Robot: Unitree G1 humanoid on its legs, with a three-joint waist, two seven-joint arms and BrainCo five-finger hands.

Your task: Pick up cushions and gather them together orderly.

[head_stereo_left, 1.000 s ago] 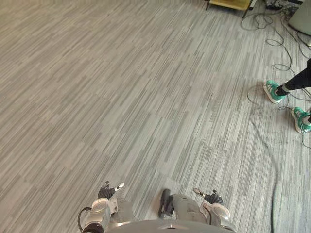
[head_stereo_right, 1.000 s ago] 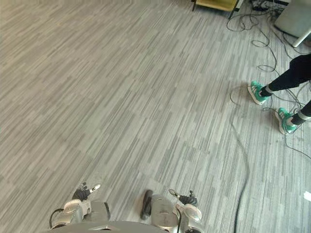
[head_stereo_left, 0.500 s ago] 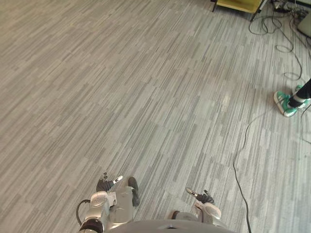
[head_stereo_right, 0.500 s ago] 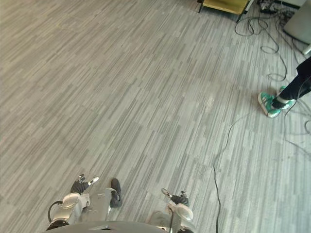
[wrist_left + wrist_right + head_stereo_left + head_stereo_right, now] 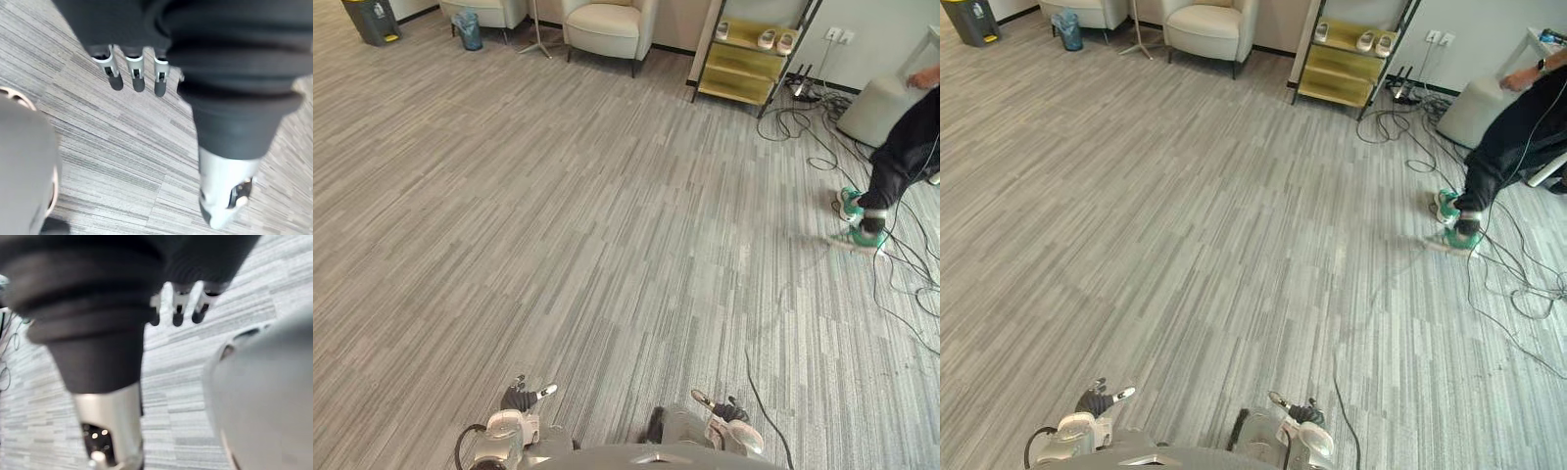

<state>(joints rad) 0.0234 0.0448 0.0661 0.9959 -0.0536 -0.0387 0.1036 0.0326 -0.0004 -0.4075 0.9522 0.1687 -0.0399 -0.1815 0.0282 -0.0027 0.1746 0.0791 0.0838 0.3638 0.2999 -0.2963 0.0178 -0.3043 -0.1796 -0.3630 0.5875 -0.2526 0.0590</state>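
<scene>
The floor (image 5: 558,215) is matt grey carpet, a short rough weave in streaky stripes. That armchair (image 5: 607,24) looks like smooth cream leather or fake leather, with a slight sheen. The shelf rack (image 5: 749,61) has a thin dark metal frame with yellowish matt boards. The left robot hand (image 5: 136,68) has shiny silver fingers, dull dark tips and a matt ribbed cover.

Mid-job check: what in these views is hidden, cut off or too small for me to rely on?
- Armchair: back cut off by the eye views' top edge; whether its seat holds a loose cushion is too small to tell.
- Second armchair: mostly cut off by that edge.
- Person: upper body cut off by the right edge.
- Pale pair on the yellow shelf rack: too small to identify.
- Right hand: palm hidden behind its dark cover, right wrist view.
</scene>
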